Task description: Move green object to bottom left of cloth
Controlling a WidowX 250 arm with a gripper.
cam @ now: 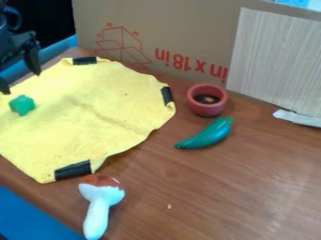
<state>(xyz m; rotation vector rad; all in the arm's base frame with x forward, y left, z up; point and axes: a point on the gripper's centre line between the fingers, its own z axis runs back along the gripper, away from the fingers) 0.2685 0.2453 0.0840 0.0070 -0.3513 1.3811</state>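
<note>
At the upper left, partly cut off by the view's edge, black gripper (21,82) angled down above yellow cloth (94,108), with fingers spread wide and nothing between the tips. Just below the tips in the view, on the left part of the cloth, small lumpy green object (22,105).

Beneath the cloth, brown wooden worktop (251,187). Along the cloth's edges, three strips of black tape (72,169). To the right of the cloth, reddish pot (207,111) with dark contents, upright, and just below it in the view, glossy dark-green pepper-shaped toy (210,135) lying on its side. Near the lower tape, mushroom-shaped toy (97,206) with white stem and red-brown and white cap. Behind, cardboard (163,33) with red print, and pale wood-grain panel (276,61).
</note>
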